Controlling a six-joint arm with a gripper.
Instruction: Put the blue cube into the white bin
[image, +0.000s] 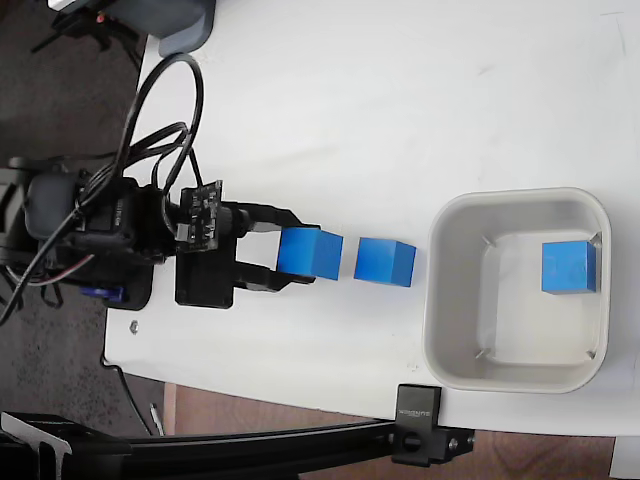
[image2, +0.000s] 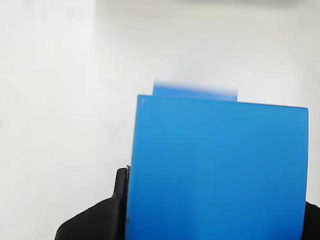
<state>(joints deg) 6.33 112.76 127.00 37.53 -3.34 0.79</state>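
Blue cube (image2: 217, 167) fills wrist view — gripper (image: 298, 252) clamped on it | fixed view alone: white bin (image: 455, 300) holding another cube (image: 569, 267)

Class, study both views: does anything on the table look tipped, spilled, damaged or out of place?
Nothing stands out. One blue cube sits between the fingers of the gripper, a second blue cube rests on the table beside it, and a third cube lies flat inside the upright white bin. Nothing looks spilled or broken.

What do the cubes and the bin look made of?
The three blue cubes, such as the one between the pincer's fingers: probably plastic or painted wood, smooth, evenly coloured faces. White bin: likely moulded plastic, with rounded corners and a thick, slightly glossy rim.
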